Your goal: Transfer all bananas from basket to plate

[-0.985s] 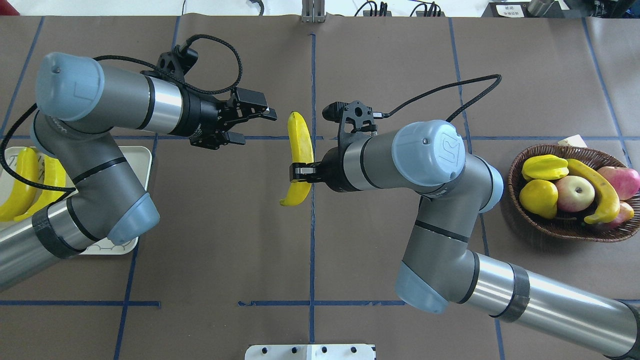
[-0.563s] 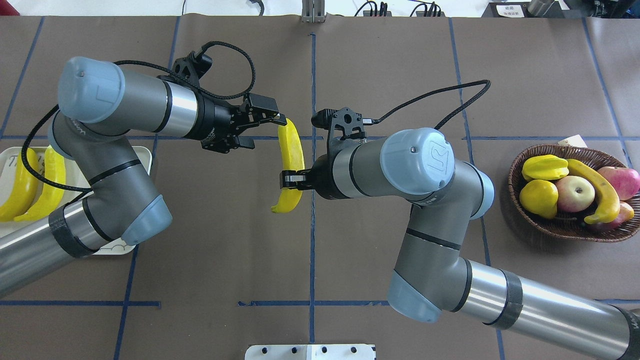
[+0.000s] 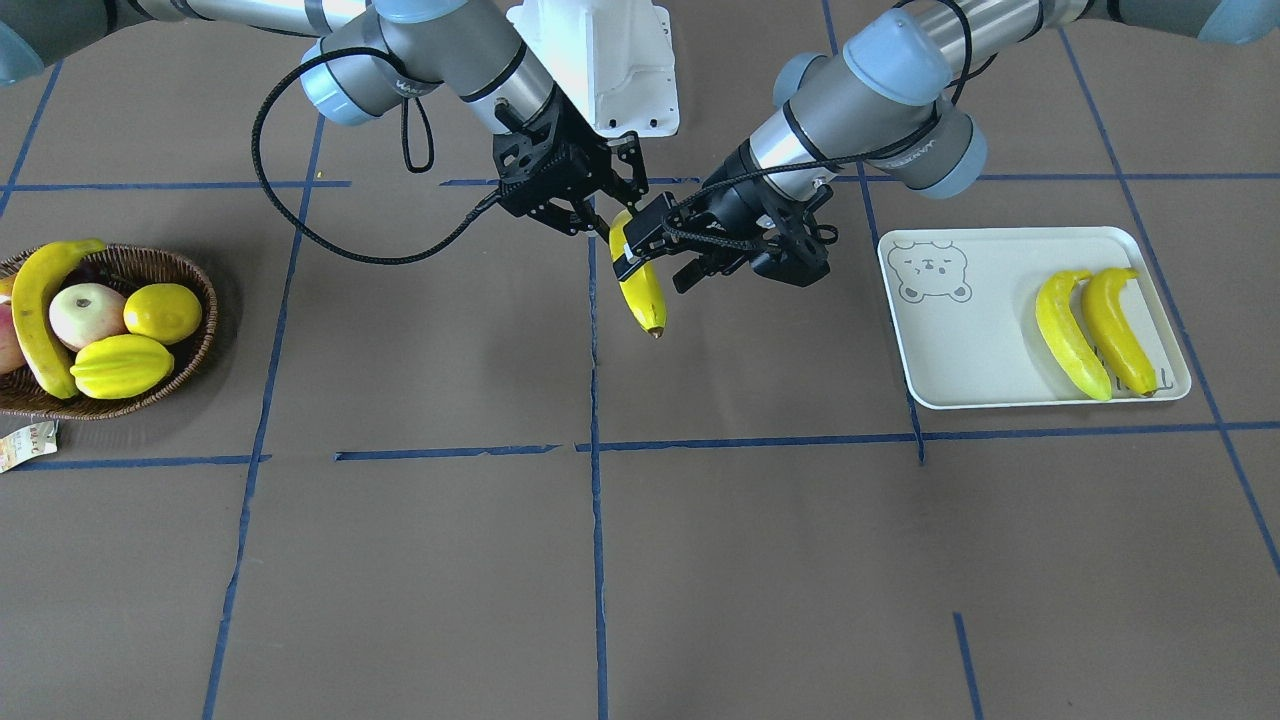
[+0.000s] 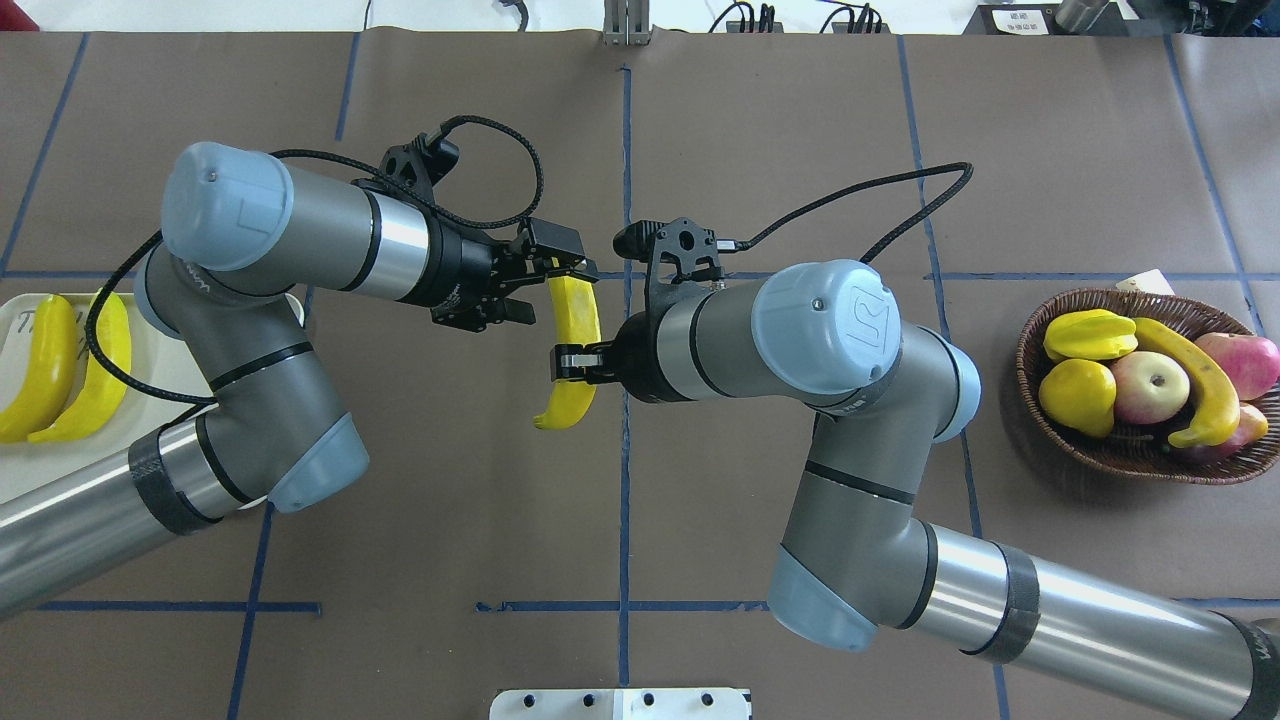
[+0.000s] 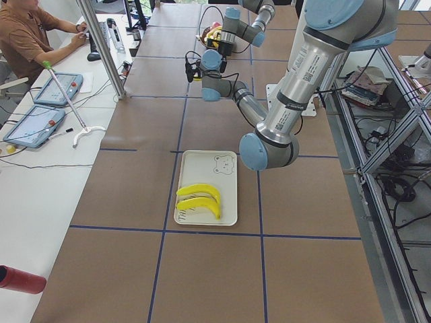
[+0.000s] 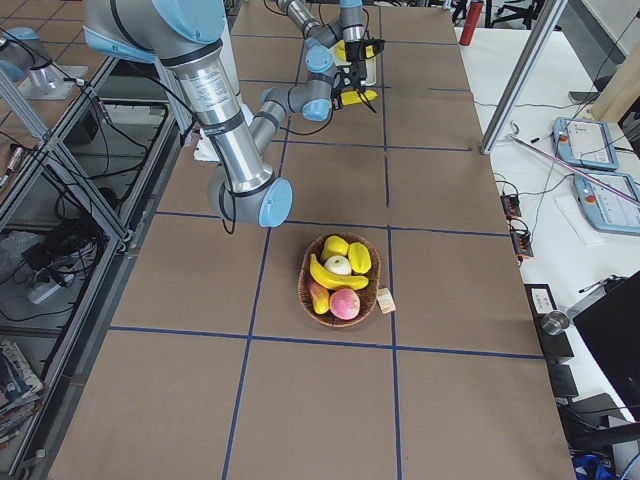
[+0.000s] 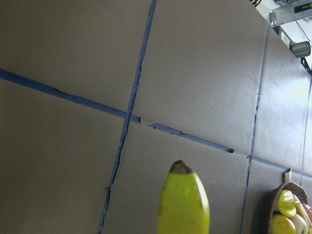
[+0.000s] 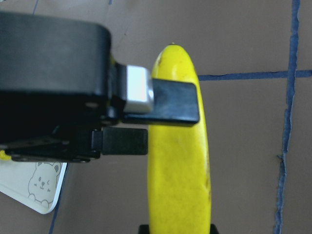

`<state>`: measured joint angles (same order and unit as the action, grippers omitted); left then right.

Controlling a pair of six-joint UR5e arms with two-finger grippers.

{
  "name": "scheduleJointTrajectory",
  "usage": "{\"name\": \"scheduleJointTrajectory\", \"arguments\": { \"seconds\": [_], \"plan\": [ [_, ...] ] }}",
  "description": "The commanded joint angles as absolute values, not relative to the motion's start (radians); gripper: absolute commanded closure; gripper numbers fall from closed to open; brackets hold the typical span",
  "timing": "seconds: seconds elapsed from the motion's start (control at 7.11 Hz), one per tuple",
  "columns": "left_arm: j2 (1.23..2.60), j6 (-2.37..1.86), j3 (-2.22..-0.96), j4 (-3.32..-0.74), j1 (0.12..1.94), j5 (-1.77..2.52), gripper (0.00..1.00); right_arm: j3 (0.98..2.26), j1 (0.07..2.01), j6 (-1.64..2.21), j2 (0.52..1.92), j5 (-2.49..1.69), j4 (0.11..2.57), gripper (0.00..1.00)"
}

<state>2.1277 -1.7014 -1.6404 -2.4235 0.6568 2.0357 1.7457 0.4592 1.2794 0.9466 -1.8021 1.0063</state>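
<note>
One banana [image 4: 575,320] hangs over the table's middle, my right gripper [image 4: 572,362] shut on its near half. My left gripper [image 4: 558,292] is open at the banana's far end: one finger [image 8: 173,102] lies across the banana [image 8: 180,170], the other stays beside it. In the left wrist view the banana's dark tip [image 7: 181,168] points away. Two bananas [image 3: 1070,320] lie side by side on the plate [image 3: 980,340] at my left. Another banana [image 4: 1195,385] rests in the basket [image 4: 1030,340] at my right.
The basket also holds a starfruit [image 4: 1090,335], a lemon [image 4: 1077,395] and apples [image 4: 1150,385]. A paper tag [image 3: 25,445] lies beside it. The white robot base [image 3: 600,60] sits at the near edge. A person [image 5: 23,33] sits at a side table.
My left arm has swung right until its open fingers reach the banana's far end. My right gripper has carried the banana slightly left toward it.
</note>
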Motion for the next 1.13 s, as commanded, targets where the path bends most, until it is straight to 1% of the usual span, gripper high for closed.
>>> {"name": "scheduleJointTrajectory", "arguments": {
  "seconds": [0.0, 0.14, 0.28, 0.42, 0.56, 0.7, 0.84, 0.99],
  "plan": [
    [2.131, -1.701, -1.64, -2.424, 0.632, 2.036, 0.07, 1.746, 0.457, 1.279, 0.946, -1.801, 1.006, 0.98],
    [2.131, -1.701, -1.64, -2.425, 0.624, 2.036, 0.07, 1.746, 0.456, 1.279, 0.948, -1.801, 1.006, 0.98],
    [2.131, -1.701, -1.64, -2.425, 0.624, 2.031, 0.25, 1.746, 0.453, 1.279, 0.95, -1.801, 1.006, 0.98],
    [2.131, -1.697, -1.64, -2.427, 0.623, 2.031, 0.72, 1.746, 0.453, 1.279, 0.948, -1.798, 1.006, 0.98],
    [2.129, -1.697, -1.64, -2.437, 0.623, 2.029, 0.95, 1.746, 0.453, 1.279, 0.95, -1.795, 1.006, 0.98],
    [2.128, -1.695, -1.638, -2.439, 0.623, 2.029, 1.0, 1.746, 0.453, 1.279, 0.951, -1.795, 1.006, 0.98],
    [2.126, -1.695, -1.638, -2.439, 0.623, 2.029, 1.0, 1.747, 0.453, 1.279, 0.951, -1.795, 1.006, 0.96],
    [2.126, -1.695, -1.638, -2.439, 0.623, 2.029, 1.0, 1.747, 0.453, 1.288, 0.95, -1.795, 1.005, 0.55]
  ]
}}
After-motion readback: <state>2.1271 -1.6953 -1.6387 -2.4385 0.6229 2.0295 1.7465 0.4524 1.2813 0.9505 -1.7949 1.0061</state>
